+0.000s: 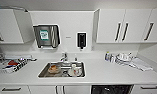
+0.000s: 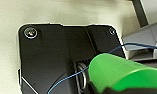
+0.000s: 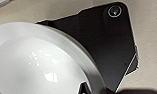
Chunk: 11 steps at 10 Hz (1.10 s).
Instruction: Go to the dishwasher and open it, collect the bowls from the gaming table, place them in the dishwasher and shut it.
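Note:
In the left wrist view a bright green bowl [image 2: 119, 73] hangs over the robot's dark base plate, with my left gripper [image 2: 124, 89] shut on its lower edge. The right wrist view holds a large white bowl [image 3: 36, 62], gripped at its rim by my right gripper [image 3: 94, 90]. In the head view, the dishwasher [image 1: 111, 89] appears as a dark open bay under the counter, right of the sink. Its door lies below the picture's edge. The gaming table is out of view.
A steel sink [image 1: 44, 71] with several dishes sits in the white counter [image 1: 106, 72]. A dish rack [image 1: 9, 65] stands at the left, cups and a cloth [image 1: 124, 58] at the right. White wall cabinets [image 1: 124, 26] and a paper dispenser [image 1: 46, 36] hang above.

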### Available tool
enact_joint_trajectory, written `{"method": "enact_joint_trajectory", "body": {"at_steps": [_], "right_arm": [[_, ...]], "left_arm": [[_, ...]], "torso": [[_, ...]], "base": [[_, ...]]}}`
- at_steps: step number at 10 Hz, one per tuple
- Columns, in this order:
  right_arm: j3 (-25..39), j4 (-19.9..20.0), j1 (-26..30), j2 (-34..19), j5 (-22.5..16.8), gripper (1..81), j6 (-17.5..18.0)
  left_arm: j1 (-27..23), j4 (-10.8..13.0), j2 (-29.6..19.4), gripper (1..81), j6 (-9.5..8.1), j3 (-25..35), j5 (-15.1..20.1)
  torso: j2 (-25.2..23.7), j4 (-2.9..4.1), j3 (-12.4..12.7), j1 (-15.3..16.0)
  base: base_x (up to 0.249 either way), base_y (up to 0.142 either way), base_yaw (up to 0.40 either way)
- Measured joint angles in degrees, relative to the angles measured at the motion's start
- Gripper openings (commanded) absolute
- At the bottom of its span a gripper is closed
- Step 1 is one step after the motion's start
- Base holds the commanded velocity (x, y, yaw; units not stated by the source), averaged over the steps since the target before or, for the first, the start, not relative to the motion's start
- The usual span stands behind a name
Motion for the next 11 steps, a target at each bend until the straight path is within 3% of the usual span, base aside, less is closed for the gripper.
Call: {"method": "enact_joint_trajectory", "body": {"at_steps": [4, 8, 10, 11], "right_arm": [[0.0, 0.1, 0.0, -0.1, 0.7, 1.0, 0.3], [1.6, 0.1, 0.3, -1.4, 1.9, 1.0, 0.3], [3.2, 0.2, 0.8, -2.4, 2.4, 1.0, 0.3], [3.4, 0.2, 0.7, -2.5, 2.3, 1.0, 0.3]], "left_arm": [[0.7, 0.0, 0.0, 1.0, -0.01, 0.0, -0.7], [-0.3, -0.1, -3.4, 1.0, -0.91, 0.5, -5.9], [-1.5, -0.2, -4.7, 1.0, -2.66, 3.3, -6.1], [-2.0, -0.2, -5.4, 1.0, -3.64, 6.0, -6.0]], "torso": [[0.0, 0.0, -0.5, -0.1], [0.0, 0.0, -7.4, -0.1], [0.0, 0.0, -11.0, 0.0], [0.0, 0.0, -11.6, 0.0]], "base": [[0.0, 0.0, 0.0], [0.0, 0.0, 0.0], [0.0, 0.0, 0.0], [0.0, 0.0, 0.0]]}}
